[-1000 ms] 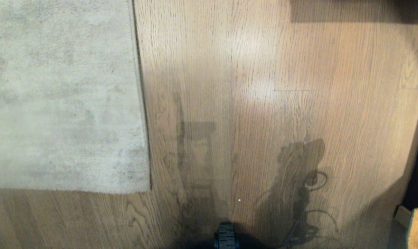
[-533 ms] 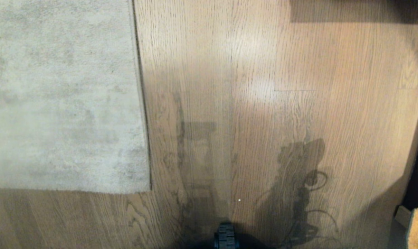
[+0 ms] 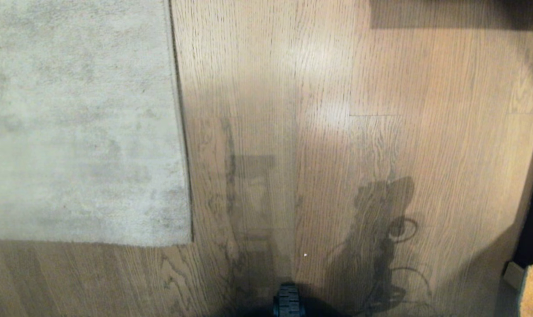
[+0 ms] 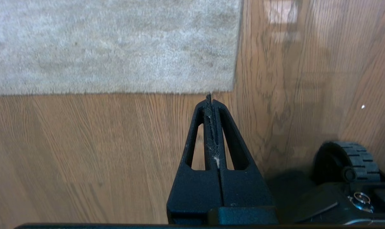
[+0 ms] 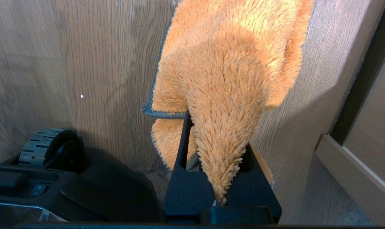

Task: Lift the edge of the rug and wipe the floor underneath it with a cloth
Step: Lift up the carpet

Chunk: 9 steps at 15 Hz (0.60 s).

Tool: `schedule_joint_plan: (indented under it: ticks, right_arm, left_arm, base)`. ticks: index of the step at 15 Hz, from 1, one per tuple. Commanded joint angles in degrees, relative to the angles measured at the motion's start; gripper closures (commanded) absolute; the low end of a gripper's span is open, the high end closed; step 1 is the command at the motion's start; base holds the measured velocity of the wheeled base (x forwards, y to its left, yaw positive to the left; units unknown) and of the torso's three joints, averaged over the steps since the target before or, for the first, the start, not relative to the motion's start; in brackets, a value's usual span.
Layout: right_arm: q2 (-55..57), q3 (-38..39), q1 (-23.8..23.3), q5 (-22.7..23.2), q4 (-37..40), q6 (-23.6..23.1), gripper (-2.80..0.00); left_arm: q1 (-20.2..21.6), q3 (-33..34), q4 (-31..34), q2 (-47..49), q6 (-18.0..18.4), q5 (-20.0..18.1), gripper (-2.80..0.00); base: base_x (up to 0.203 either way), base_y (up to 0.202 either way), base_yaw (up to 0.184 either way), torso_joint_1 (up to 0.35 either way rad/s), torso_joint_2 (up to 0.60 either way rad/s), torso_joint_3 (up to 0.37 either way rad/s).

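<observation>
Honestly, left gripper [image 4: 209,95] is sitting pinched together near the rug edge [image 4: 116,92], right gripper [image 5: 216,152] pinching the cloth [image 5: 230,79]; I'd open left, slide under the corner.

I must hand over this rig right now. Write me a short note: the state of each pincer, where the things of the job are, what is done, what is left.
Left pincer: shut, empty, above bare floor close to the rug corner, not touching it.
Right pincer: shut on the orange cloth, which hangs over the floor on the robot's right, next to a baseboard.
Rug: lies flat to the robot's front left, edge down.
Done: cloth is in hand.
Left: lift the rug edge with the left pincer, wipe the floor under it with the cloth.
</observation>
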Motion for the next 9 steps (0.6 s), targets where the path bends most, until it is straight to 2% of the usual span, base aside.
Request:
schedule_joint_plan:
  ticks: [1,4,9]
  right_arm:
    - [0.07,0.00,0.01,0.02,-0.03,-0.05,0.00]
    - [0.07,0.00,0.01,0.02,-0.03,-0.05,0.00]
    - [0.07,0.00,0.01,0.02,0.04,-0.11,0.00]
  left_arm:
    - [-0.04,-0.13,0.14,3.88,0.13,-0.06,0.00]
    - [-0.54,-2.40,0.31,9.96,0.40,-0.58,0.00]
    - [-4.04,-11.34,0.44,29.30,-0.25,-0.73,0.00]
  base:
    - [0.000,0.000,0.000,0.000,0.00,0.000]
    - [0.000,0.000,0.000,0.000,0.00,0.000]
    - [0.000,0.000,0.000,0.000,0.00,0.000]
